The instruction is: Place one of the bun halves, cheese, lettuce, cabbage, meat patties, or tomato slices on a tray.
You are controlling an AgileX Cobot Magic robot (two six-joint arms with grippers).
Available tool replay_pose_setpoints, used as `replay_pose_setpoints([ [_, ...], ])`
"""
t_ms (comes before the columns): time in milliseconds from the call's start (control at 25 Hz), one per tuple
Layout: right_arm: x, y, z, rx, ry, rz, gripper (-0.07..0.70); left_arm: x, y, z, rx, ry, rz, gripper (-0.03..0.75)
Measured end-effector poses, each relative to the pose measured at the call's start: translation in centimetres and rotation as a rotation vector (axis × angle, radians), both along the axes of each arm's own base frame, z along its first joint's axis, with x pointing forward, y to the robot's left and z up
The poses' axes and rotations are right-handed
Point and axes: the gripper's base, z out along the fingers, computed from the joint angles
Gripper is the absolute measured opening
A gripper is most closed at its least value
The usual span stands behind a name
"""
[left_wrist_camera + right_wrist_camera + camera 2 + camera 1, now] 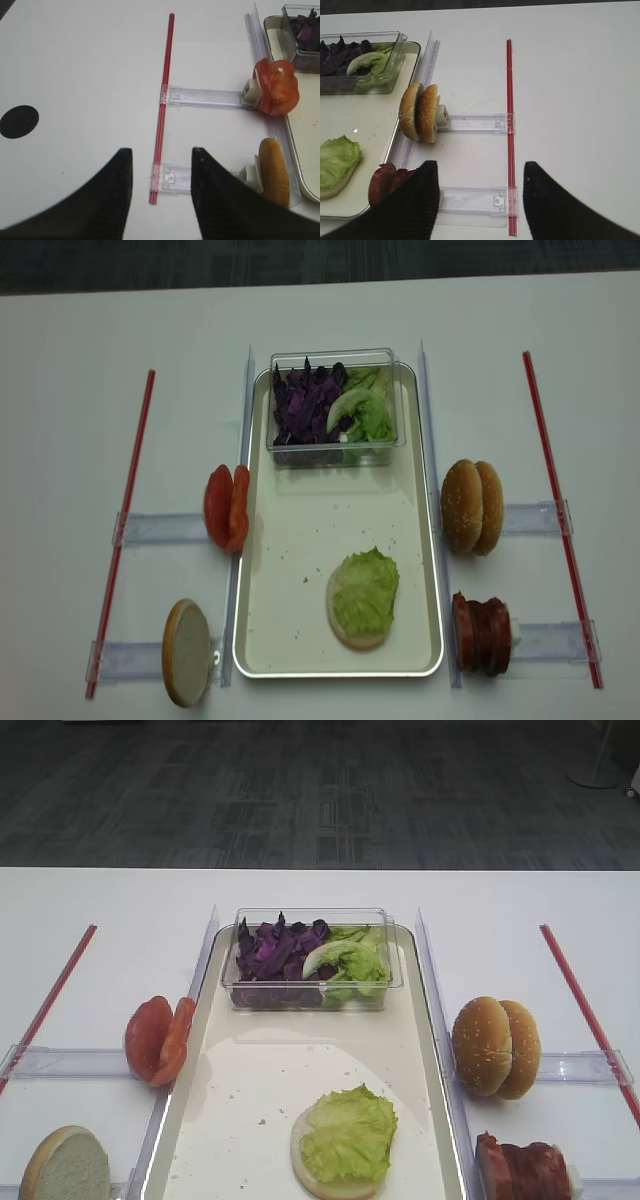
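Broad white counter (110, 910), bearing everything. Down its middle, long cream tray (410, 540), flanked by clear plastic rails, probably to fix its position. At the far end of the tray, clear tub (312, 960) keeping purple cabbage (275, 952) and spare green leaves together. On the near end, one bun half (315, 1175) lying cut face up, lettuce (350, 1130) laid flat on it: a stack begun, ready for the next layer.

Off-tray stock standing on edge in clear holders, likely so fingers can pinch each slice: sesame bun halves (495, 1047) and meat patties (525, 1167) on the right, tomato slices (158, 1038) and a pale bun half (65, 1167) on the left. Red strips along both outer edges.

Right end effector (477, 200) released, partly open, empty, held back well clear of the patties. Left end effector (162, 195) likewise parted, empty, over bare counter. Nothing blocking either reach except the rails.
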Motion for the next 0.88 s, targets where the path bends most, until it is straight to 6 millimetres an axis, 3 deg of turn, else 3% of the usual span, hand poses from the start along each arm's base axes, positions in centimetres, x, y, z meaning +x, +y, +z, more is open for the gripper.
replay_pose_setpoints([
  [880,0.00,0.00,0.00,0.000,0.000,0.000,0.414,0.00,0.00,0.00,0.000,0.000,0.000,0.271],
])
